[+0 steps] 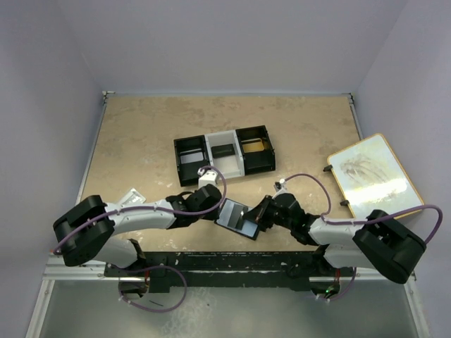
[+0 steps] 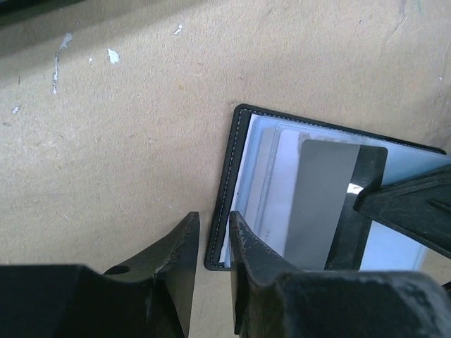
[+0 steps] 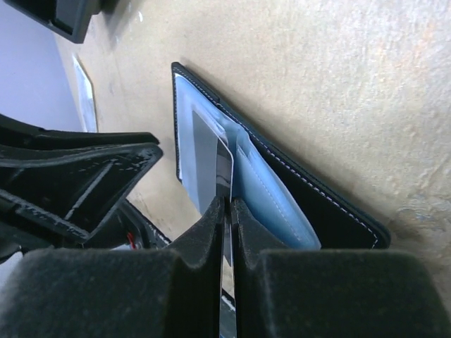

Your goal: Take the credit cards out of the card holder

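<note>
The black card holder lies open on the table between my two grippers, its pale-blue sleeves facing up. In the left wrist view my left gripper is slightly open at the card holder's black stitched edge near a corner. A grey credit card with a dark stripe sticks partly out of a sleeve. My right gripper is shut on that card, which I see edge-on between the fingers. One right finger reaches over the holder in the left wrist view.
A black-and-white three-compartment tray stands behind the holder, with items inside. A pale board with a wooden rim lies at the right. A white packet lies left of the left arm.
</note>
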